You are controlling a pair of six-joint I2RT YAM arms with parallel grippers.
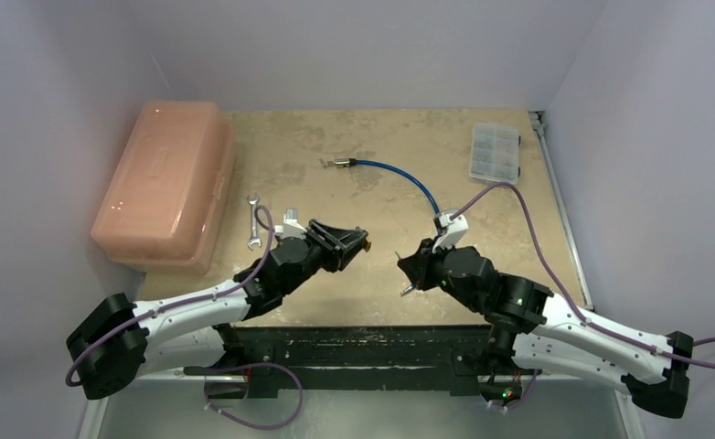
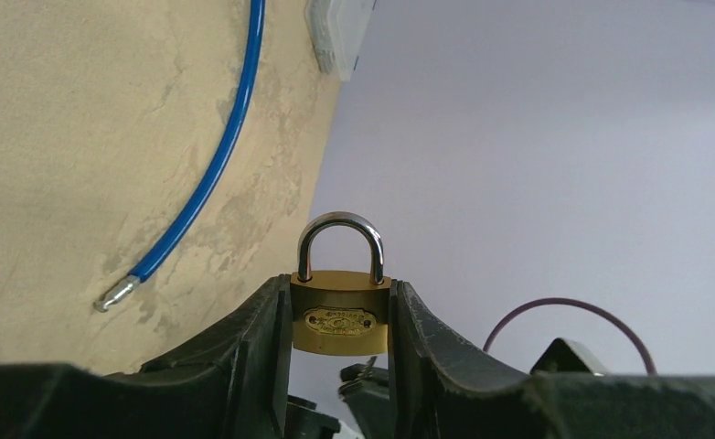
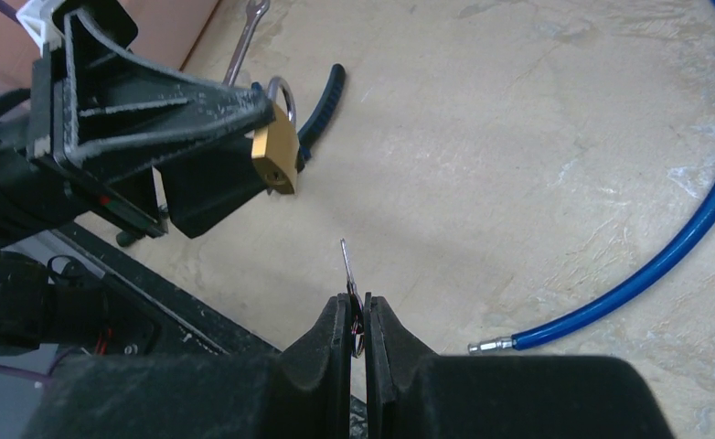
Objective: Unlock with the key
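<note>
A small brass padlock (image 2: pixel 340 315) with a steel shackle is clamped by its sides between the fingers of my left gripper (image 2: pixel 340 306), shackle pointing away from the wrist. From above, the left gripper (image 1: pixel 358 241) holds the padlock (image 1: pixel 367 243) over the table's near middle. My right gripper (image 3: pixel 360 302) is shut on the key (image 3: pixel 346 265), a thin silvery blade sticking out past the fingertips. The blade points toward the padlock (image 3: pixel 276 155), with a clear gap between them. In the top view the right gripper (image 1: pixel 409 277) faces the left one.
A pink plastic box (image 1: pixel 165 183) fills the left side, with a silver wrench (image 1: pixel 253 222) beside it. Pliers (image 3: pixel 322 101) lie under the left gripper. A blue hose (image 1: pixel 409 178) curves across the middle, and a clear organiser (image 1: pixel 496 152) sits at the back right.
</note>
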